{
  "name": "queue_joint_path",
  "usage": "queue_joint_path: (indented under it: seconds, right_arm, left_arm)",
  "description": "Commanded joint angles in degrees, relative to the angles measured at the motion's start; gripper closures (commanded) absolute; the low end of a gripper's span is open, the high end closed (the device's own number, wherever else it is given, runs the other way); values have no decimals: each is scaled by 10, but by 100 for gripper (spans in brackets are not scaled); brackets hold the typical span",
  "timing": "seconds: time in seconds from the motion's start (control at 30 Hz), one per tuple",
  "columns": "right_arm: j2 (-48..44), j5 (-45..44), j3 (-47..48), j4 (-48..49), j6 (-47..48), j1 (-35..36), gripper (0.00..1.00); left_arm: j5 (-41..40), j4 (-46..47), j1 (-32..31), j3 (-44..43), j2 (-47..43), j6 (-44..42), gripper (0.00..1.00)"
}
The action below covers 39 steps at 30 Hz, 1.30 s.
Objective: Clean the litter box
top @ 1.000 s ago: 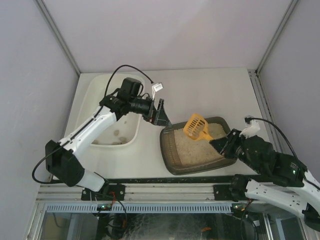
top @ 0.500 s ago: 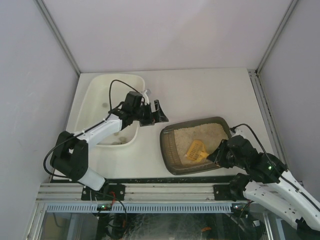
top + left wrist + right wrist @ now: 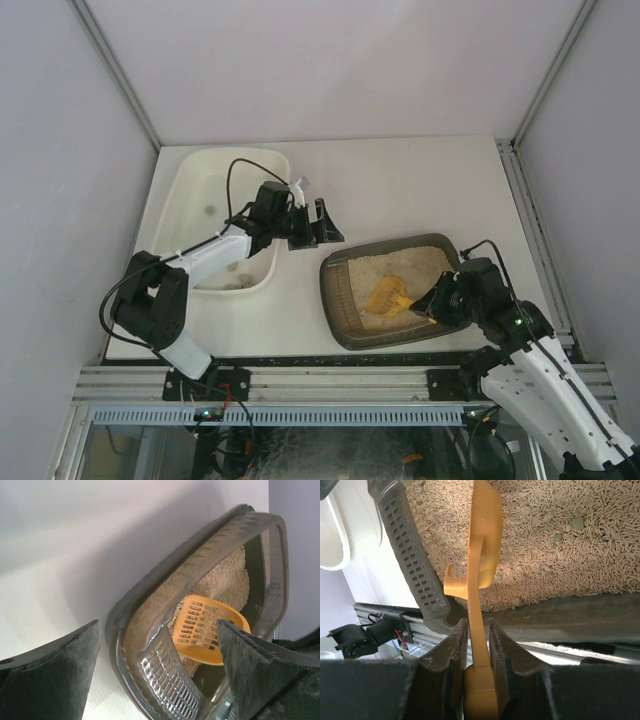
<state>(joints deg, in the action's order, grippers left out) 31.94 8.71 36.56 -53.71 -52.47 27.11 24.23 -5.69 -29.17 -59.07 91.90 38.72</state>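
The orange scoop (image 3: 388, 297), clamped by its handle in the jaws of the right gripper (image 3: 431, 302), is best drawn shallowly through the litter box (image 3: 333, 295), while the jaws of the left gripper (image 3: 321, 224) stand open and empty.

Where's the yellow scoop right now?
Top view, right of centre: the scoop sits inside the litter box on the litter, its handle clamped in the right claw.

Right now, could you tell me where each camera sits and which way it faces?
Top external: overhead from behind, looking down; left arm, right arm show, right pincer holding the yellow litter scoop.
Left wrist: faces the litter box corner through the open left pincer.
Right wrist: looks along the scoop's handle into the litter, fingers clamping it.
All three share scoop and box.
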Motion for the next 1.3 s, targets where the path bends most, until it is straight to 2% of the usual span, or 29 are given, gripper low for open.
queue_joint_path:
  seconds: [0.0, 0.13, 0.33, 0.5, 0.67, 0.77, 0.83, 0.97, 1.27]
  right_arm:
    - [24, 112, -24, 76, 63, -83, 100]
    - [61, 177, -38, 127, 71, -129, 100]
    - [140, 259, -50, 202, 77, -139, 100]
    - [183, 295, -50, 230, 126, -148, 100]
    - [191, 278, -51, 263, 167, -161, 100]
    - [198, 293, -50, 294, 173, -171, 100]
    - [211, 303, -50, 316, 178, -176, 100]
    - [273, 340, -33, 336, 197, -180, 100]
    - [363, 401, -19, 401, 215, -179, 100]
  left_arm:
    - [62, -13, 2, -43, 3, -54, 0]
    - [70, -12, 2, -31, -9, -60, 0]
    - [82, -4, 2, -20, -4, -52, 0]
    - [115, -5, 2, -24, 6, -55, 0]
    - [156, -120, 2, -86, 32, -125, 0]
    - [124, -204, 2, -109, 19, -171, 0]
    - [93, -216, 2, -97, -3, -178, 0]
    - [68, -223, 2, -83, -22, -156, 0]
    - [121, -199, -6, -104, 39, -103, 0]
